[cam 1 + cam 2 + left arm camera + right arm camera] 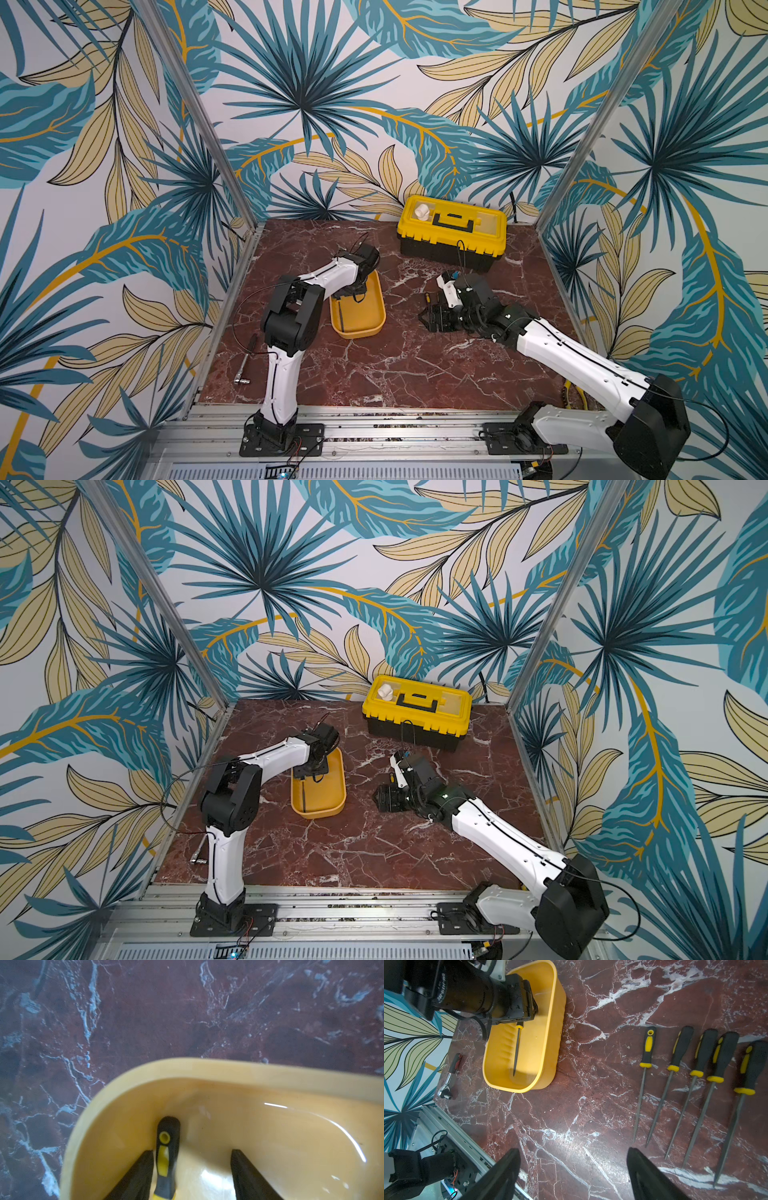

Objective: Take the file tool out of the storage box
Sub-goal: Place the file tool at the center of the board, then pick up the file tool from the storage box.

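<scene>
Orange-yellow storage box [556,1022] holds your left gripper [192,1150], jaws apart around the file tool [166,1147]; your right gripper [573,1149] gapes empty near it.

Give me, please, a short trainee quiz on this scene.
1. True or false: the shallow orange-yellow plastic storage box holds exactly one black-and-yellow-handled steel file.
2. How many similar files lie in a row on the red marble table?
3. The left gripper has its jaws: A, open astride the file's handle; B, shut above the table.
Key: 1 true; 2 five; 3 A.
</scene>
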